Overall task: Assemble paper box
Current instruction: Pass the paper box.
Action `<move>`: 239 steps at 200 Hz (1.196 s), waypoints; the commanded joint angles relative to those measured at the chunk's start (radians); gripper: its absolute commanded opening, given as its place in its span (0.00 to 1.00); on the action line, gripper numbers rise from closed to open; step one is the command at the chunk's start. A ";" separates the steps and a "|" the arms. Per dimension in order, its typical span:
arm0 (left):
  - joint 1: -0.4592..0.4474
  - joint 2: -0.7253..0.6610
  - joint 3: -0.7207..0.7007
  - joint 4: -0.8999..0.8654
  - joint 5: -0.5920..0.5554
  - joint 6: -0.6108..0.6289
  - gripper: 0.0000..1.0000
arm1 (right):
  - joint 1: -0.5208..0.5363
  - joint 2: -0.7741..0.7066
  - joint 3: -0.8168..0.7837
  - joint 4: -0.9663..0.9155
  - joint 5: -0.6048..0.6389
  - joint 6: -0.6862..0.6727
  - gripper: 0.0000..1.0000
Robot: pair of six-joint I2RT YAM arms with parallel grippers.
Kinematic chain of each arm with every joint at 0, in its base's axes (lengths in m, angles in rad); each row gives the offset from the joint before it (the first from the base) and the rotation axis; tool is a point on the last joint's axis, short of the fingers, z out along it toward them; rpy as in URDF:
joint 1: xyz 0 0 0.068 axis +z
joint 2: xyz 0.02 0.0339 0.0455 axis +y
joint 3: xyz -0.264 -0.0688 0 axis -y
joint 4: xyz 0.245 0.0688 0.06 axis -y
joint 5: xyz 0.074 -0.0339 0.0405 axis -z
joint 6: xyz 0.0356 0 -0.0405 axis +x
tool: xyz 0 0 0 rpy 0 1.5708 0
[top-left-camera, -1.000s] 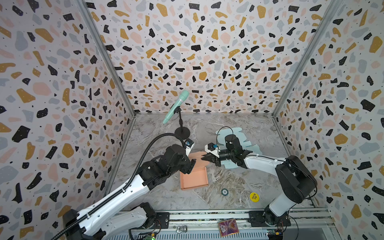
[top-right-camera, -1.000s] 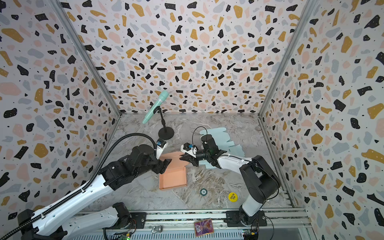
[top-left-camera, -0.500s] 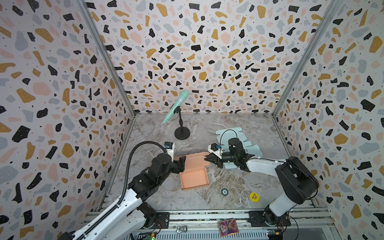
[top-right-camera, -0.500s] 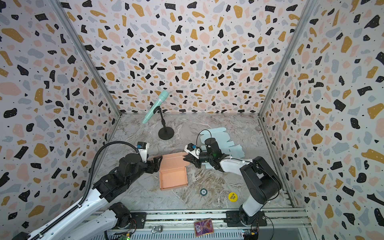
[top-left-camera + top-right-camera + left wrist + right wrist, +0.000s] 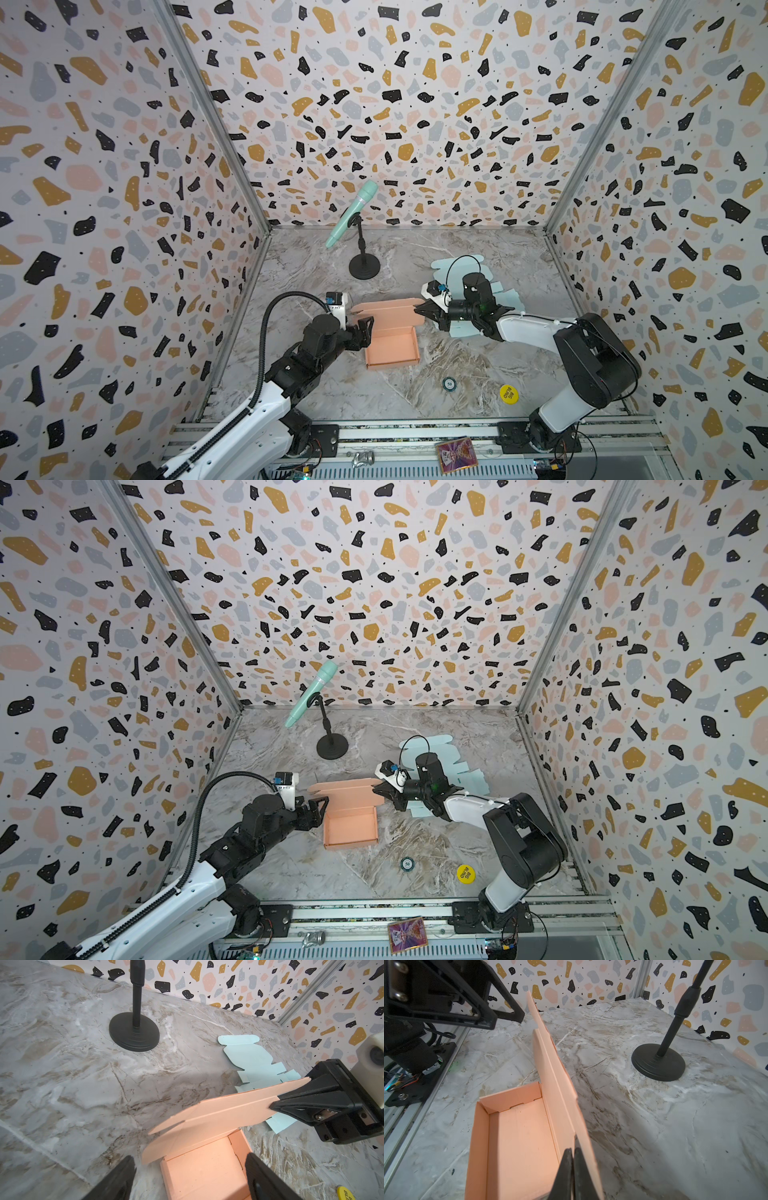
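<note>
Left gripper (image 5: pixel 365 328) released, jaws spread, just beside orange paper box (image 5: pixel 392 348) mid-table, not touching. Box lid flap (image 5: pixel 390 309) raised; right gripper (image 5: pixel 420 309) clenched on its edge. Flat blue blank (image 5: pixel 461 268) beneath right arm.

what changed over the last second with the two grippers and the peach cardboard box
The left gripper drew back off the peach cardboard box toward its own side and stands open. The right gripper stayed shut on the box's lid flap. Box shifted slightly toward the back; flat pale-blue cardboard sheet stayed put.
</note>
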 commanded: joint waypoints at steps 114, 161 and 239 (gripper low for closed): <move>0.069 0.199 -0.042 0.370 0.073 0.083 0.75 | -0.007 -0.008 0.037 -0.038 0.061 0.005 0.11; 0.081 0.264 -0.003 0.380 0.075 0.109 0.69 | -0.009 -0.011 0.047 -0.055 0.091 -0.005 0.11; 0.130 0.326 -0.031 0.477 0.136 0.132 0.64 | -0.015 0.015 0.080 -0.087 0.088 0.016 0.11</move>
